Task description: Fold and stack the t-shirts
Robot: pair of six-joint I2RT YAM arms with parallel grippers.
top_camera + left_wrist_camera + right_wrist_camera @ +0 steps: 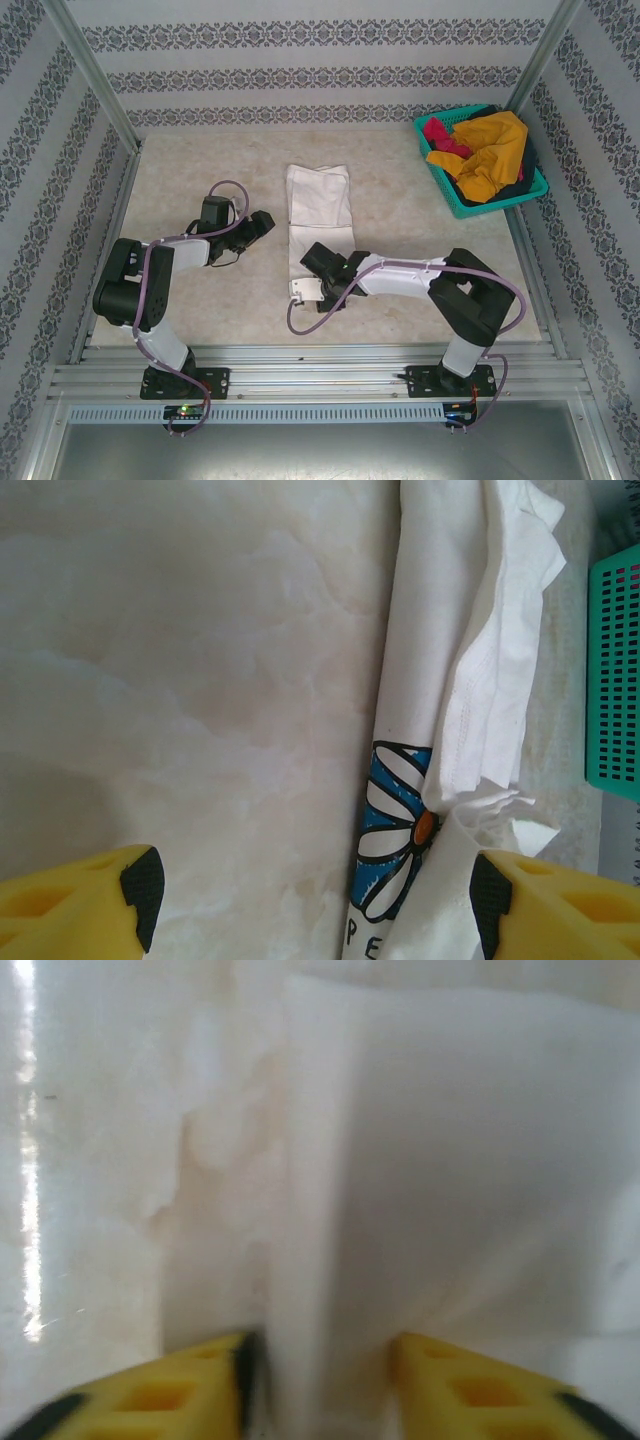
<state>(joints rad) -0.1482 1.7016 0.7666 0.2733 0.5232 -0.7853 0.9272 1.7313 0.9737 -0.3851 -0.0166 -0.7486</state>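
Observation:
The cream-white t-shirt (320, 205) lies folded into a long narrow strip in the middle of the table. Its blue daisy print and "PE" letters (395, 830) show along its edge in the left wrist view. My left gripper (265, 222) (315, 890) stands open just left of the strip, with bare table and the strip's edge in view between its fingers. My right gripper (318, 262) (320, 1370) sits at the strip's near end, its jaws closing on a raised fold of the white cloth (450, 1160). A mustard-yellow shirt (490, 155) and a magenta one (440, 135) lie crumpled in the basket.
The teal mesh basket (437, 172) (615, 670) stands at the back right corner, beside the metal frame post. The pale marbled table (200, 170) runs bare to the left of the strip. Patterned walls close in three sides.

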